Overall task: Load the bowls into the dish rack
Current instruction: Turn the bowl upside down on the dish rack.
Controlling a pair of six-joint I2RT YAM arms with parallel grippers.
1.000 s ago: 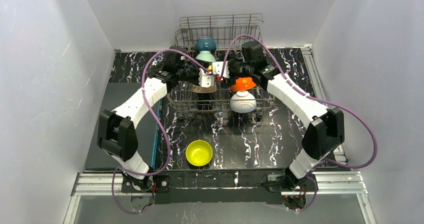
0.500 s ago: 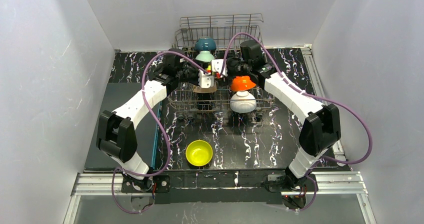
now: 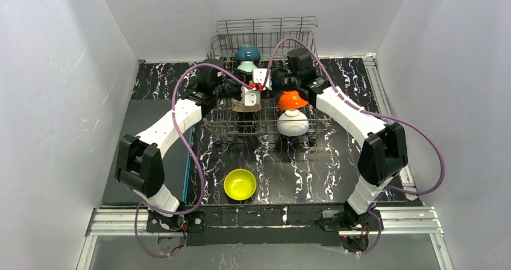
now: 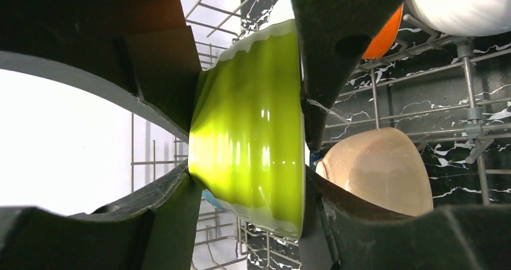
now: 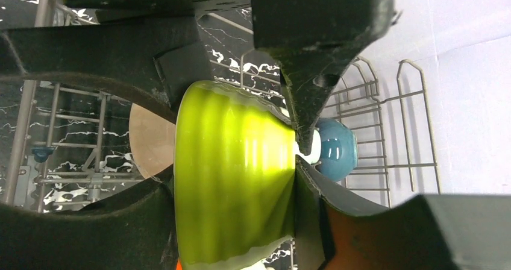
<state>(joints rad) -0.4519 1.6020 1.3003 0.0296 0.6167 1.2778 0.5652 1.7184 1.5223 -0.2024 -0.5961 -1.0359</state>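
Moved: right arm edges in toward the left one over the rack [image 3: 265, 28], elbow shifts slightly inward, and its fingers come in on the bowl. Left arm barely shifts.
Left gripper [image 4: 250, 155]: clamped on the green bowl [image 4: 253, 113], pads on the rim side and the foot side.
Right gripper [image 5: 238, 161]: fingers sit against the same bowl at rim and foot. I read it as gripped, but that view is smeared.
Bowl position: on edge, held between both grippers above the rack's middle rows, just beside the tan bowl [image 4: 376, 170]. I can't tell if it is seated on the tines yet.
Meaning: two-handed hold. I judge it a handover or a joint seating, so one side has to let go before the bowl settles.
In rack: teal bowl [image 3: 247, 53], mint bowl [image 3: 246, 69], orange bowl [image 3: 293, 100] and white bowl [image 3: 293, 123], plus the tan one.
Still out: loose bowl [image 3: 239, 184], also yellow-green, on the table [image 3: 313, 173] near the bases.
Materials: bowls look like glossy glazed ceramic. Green one has a faintly ribbed wall and a pale rim band, likely slippery.
Rack: thin grey wire, grid floor, upright tines.
Fingers: matte dark pads, notched.
Table: black, white marbling.
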